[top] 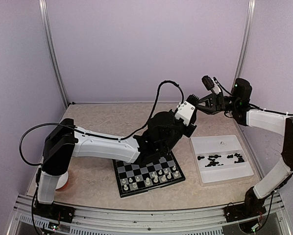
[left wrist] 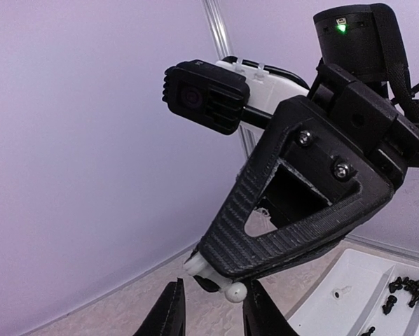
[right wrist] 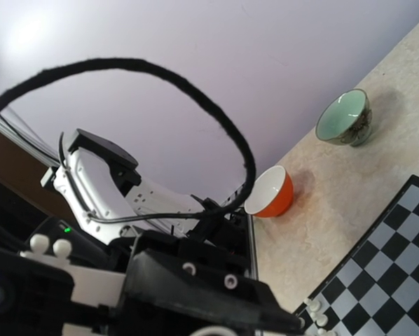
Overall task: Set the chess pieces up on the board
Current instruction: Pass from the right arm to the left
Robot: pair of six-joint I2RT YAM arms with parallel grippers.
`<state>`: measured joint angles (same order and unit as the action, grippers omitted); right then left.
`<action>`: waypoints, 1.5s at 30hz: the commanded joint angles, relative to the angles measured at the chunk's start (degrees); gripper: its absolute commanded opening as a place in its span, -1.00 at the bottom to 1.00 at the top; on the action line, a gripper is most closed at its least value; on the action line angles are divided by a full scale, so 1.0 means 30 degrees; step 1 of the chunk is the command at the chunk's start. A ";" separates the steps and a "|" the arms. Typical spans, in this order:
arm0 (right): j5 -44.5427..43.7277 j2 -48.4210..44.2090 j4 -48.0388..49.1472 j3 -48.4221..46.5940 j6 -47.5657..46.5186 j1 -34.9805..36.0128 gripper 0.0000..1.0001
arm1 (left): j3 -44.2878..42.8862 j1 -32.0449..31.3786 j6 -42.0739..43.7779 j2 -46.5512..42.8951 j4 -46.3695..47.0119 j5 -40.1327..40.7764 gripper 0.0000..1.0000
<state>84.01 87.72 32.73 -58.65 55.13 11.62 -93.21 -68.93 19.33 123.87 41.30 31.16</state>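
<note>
1. While the two arms meet in mid-air above the far side of the table (top: 95, 117), the right claw (left wrist: 211, 274) is clenched on a cream-white piece (left wrist: 234, 290) at its very tip. The piece lies sideways, its rounded head poking out past the black finger.
2. The left claw (left wrist: 214, 308) is released. Its two black fingers (left wrist: 169, 316) stand spread on either side of the held piece, and the left wrist view shows a gap between the left one and the piece.
3. The board (top: 128, 170) lies flat on the table, near the front edge and between the two arm bases. Its far part is hidden beneath the left arm (top: 102, 144).
4. Cream-white pieces on the board (top: 154, 177) stand upright in the two rows nearest the arms' bases. The rest of the visible squares are bare.
5. A white tray (top: 207, 178) sits to the right of the board and apart from it, below the right arm (top: 271, 120).
6. Black pieces (top: 217, 159) lie scattered in a band across the middle of the tray. One lone cream-white piece (top: 223, 143) lies in its far part.
7. An orange bowl (right wrist: 269, 192) stands on the table beside the left arm's base, off the board. The right wrist view shows a green bowl (right wrist: 344, 117) farther along the same stretch of table, apart from the orange one.
8. A black cable (right wrist: 216, 119) arches in a loop over the left arm's wrist.
</note>
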 commanded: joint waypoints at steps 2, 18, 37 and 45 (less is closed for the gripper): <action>0.0240 -0.0493 0.0137 0.0273 -0.0279 0.0288 -0.63 | -0.0245 0.0291 -0.0442 -0.0132 0.0417 -0.0250 -0.41; -0.0163 -0.0455 -0.2289 -0.0092 -0.2726 0.0288 -0.62 | -0.0165 0.0621 -0.2010 -0.0598 -0.0248 -0.2138 -0.39; -0.1606 -0.0391 -0.7749 -0.1298 -0.7760 0.0290 -0.56 | 0.0825 0.1123 -0.4584 -0.2094 -0.0590 -0.3831 -0.57; -0.1314 -0.0314 -0.9043 -0.2056 -0.8874 0.0219 -0.39 | 0.1438 0.1539 -0.5722 -0.2782 -0.1525 -0.4356 -0.66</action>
<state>79.94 87.61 10.52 -62.81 32.23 11.90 -89.62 -65.45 5.02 119.68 36.49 19.57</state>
